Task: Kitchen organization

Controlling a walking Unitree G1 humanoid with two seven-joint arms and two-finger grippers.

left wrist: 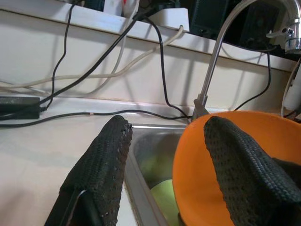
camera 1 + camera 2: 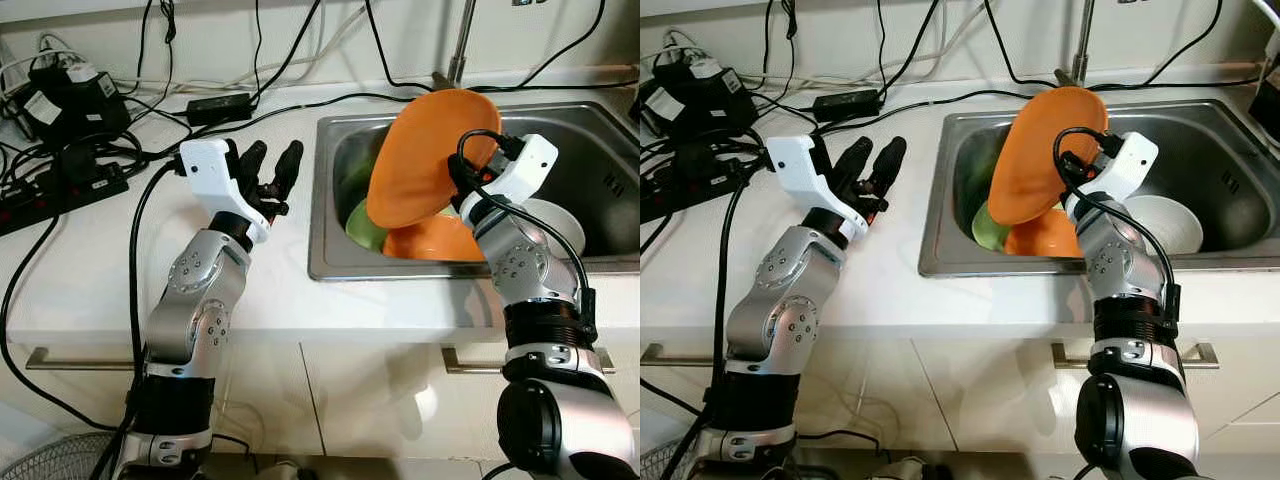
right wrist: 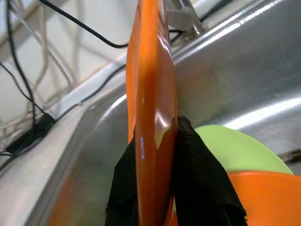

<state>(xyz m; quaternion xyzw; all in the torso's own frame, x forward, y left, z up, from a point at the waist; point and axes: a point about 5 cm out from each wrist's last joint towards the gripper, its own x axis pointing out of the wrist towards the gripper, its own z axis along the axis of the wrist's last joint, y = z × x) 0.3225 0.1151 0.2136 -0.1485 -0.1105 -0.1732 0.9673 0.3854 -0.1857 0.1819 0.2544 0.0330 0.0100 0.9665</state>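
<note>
The right hand (image 3: 155, 188) pinches the round orange plastic plate (image 2: 425, 160) by its rim, tilting it clear of the steel sink (image 2: 600, 130), probably for lifting out, while the left hand (image 2: 268, 172) waits released above the white tabletop (image 2: 90, 270).

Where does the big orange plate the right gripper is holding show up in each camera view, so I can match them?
Left eye view: orange plate, tilted up over the sink, centre-right.
Right eye view: upper centre, clamped by the right gripper.
Left wrist view: lower right, behind a finger.
Right wrist view: edge-on, centre, between the fingers.
Shared landmark: the green dish beneath it.
</note>
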